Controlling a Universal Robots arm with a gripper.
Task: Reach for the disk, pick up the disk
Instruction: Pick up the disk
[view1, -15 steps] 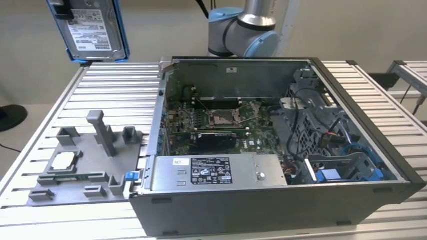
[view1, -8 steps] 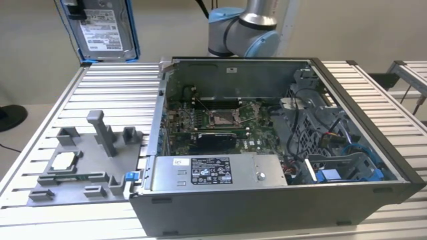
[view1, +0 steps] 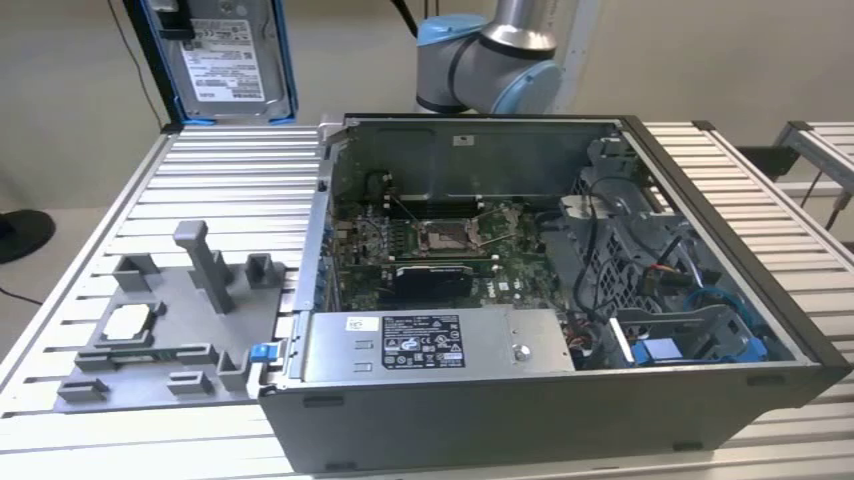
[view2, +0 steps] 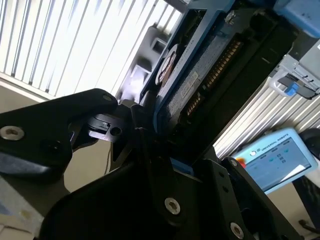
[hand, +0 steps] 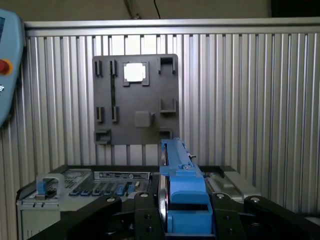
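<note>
The disk (view1: 234, 62) hangs upright above the far corner of the table at the exterior view's left, its white label facing the camera and blue rails along its sides. In the first wrist view its blue carrier (hand: 182, 172) stands edge-on between the black fingers (hand: 145, 212), with my gripper (hand: 182, 205) shut on it. The second wrist view has the disk's circuit-board side and blue rail (view2: 195, 85) clamped in my gripper (view2: 150, 135).
An open computer case (view1: 747, 330) takes up the middle of the slatted table (view1: 200, 160). A grey fixture plate (view1: 174, 320) holding a small white-topped chip (view1: 130, 320) lies to the exterior view's left of it. A blue bracket (view1: 667, 350) sits inside the case.
</note>
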